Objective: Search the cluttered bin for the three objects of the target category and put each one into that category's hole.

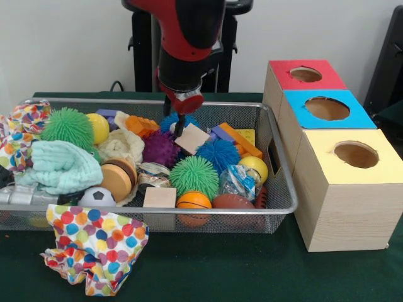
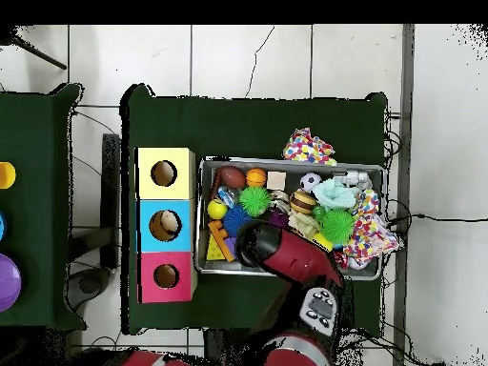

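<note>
The wire mesh bin point(image 1: 277, 211) is full of clutter; it also shows in the overhead view point(image 2: 202, 219). A tan and brown bun-like toy point(image 1: 118, 178) lies left of the middle, seen from above too point(image 2: 303, 201). A pale cream lumpy thing point(image 1: 123, 145) lies behind it. A red-brown oval toy point(image 1: 232, 201) rests against the front wall. My gripper point(image 1: 178, 128) hangs low at the back middle, just left of a tilted wooden cube point(image 1: 192, 138). In the overhead view the arm point(image 2: 276, 246) hides it. The red-topped box's hole point(image 1: 305, 74) is farthest back, right of the bin point(image 2: 166, 276).
Green point(image 1: 194, 176), blue point(image 1: 218, 154) and purple point(image 1: 160, 148) spiky balls, a yellow ball point(image 1: 254, 167), an orange mini basketball point(image 1: 193, 200), a mint cloth point(image 1: 63, 167) and orange blocks point(image 1: 239, 139) crowd the bin. A dotted cloth point(image 1: 94, 248) lies in front of it. Blue-topped point(image 1: 327, 108) and yellow-topped point(image 1: 356, 154) boxes stand beside it.
</note>
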Action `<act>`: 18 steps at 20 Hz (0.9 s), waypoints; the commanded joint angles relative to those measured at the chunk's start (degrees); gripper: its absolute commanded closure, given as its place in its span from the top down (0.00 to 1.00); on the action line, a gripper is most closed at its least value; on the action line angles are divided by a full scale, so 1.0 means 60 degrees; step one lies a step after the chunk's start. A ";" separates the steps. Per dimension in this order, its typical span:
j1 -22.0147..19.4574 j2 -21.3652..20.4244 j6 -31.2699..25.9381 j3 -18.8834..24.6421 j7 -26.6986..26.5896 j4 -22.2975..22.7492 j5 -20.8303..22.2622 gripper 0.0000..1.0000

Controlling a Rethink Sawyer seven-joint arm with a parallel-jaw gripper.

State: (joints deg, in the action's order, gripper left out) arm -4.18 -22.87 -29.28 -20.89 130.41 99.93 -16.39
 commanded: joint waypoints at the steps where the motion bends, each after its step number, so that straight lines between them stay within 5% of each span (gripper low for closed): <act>1: -0.1074 0.0513 -0.0555 0.2117 -0.0471 0.0490 0.0286 1.00; 12: -0.2125 0.0840 -0.0934 0.2778 -0.0754 -0.0043 0.1036 1.00; 18: -0.2852 0.0808 -0.1807 0.3512 -0.0733 -0.0139 0.0794 1.00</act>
State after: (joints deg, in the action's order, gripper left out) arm -18.57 -21.16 -32.93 -9.18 130.41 99.97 -13.22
